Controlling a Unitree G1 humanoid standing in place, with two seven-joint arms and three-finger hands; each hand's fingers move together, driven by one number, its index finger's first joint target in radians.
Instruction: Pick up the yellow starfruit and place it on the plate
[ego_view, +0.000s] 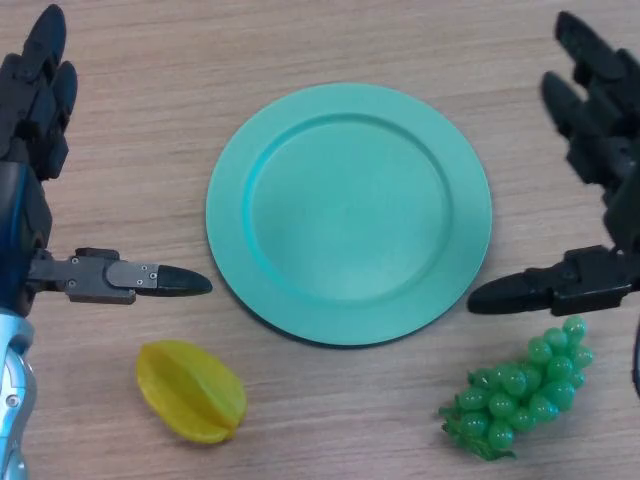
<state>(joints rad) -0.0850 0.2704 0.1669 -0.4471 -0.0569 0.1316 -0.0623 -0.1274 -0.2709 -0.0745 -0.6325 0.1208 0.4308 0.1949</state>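
Nearest the camera lie two pieces of fruit on the wooden table (330, 420): one yellow starfruit (191, 390) toward the lower left and one bunch of green grapes (522, 388) toward the lower right, well apart from each other. Between them and farther up sits one round teal plate (232, 210), with nothing on it. The starfruit rests on the bare wood just below the plate's lower left rim, not touching it, and no hand is in contact with it. Two black hands show, one at each side. The left hand (35, 105) comes in along the left edge with its fingers straight and pointing up the table, its thumb stretched out sideways toward the plate, directly above the starfruit; it holds nothing. The right hand (600, 120) mirrors it at the right edge, fingers straight and spread, thumb reaching in toward the plate's lower right rim and hanging just above the grapes, likewise holding nothing.
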